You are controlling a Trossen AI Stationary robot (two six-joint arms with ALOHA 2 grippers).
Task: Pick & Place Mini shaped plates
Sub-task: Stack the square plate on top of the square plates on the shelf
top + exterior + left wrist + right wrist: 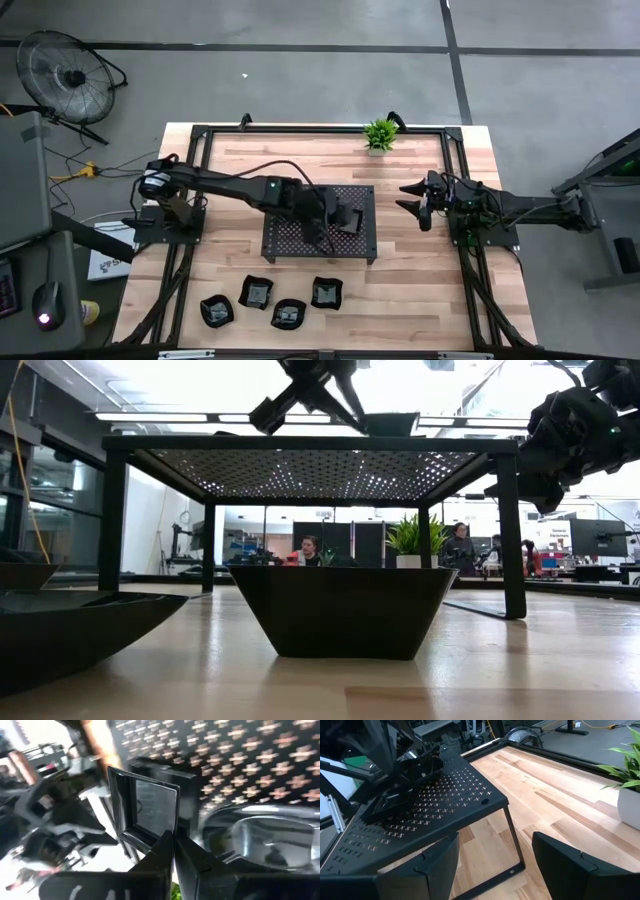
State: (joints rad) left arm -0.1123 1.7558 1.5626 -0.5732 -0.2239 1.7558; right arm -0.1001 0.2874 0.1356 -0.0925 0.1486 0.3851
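Wooden tabletop (420, 270) carries a perforated tray (285, 240) on legs at its centre. Four mini shaped plates (272, 302) are lined up near the front edge, and one square plate (145, 810) is pinched by its rim on the tray in the left gripper (318, 226), fingers pressed together. The right gripper (412, 199) is held beside the tray's right side, fingers spread and empty. A small plant (380, 134) stands at the back edge.

Four glossy black plates (272, 300) near table's front edge.
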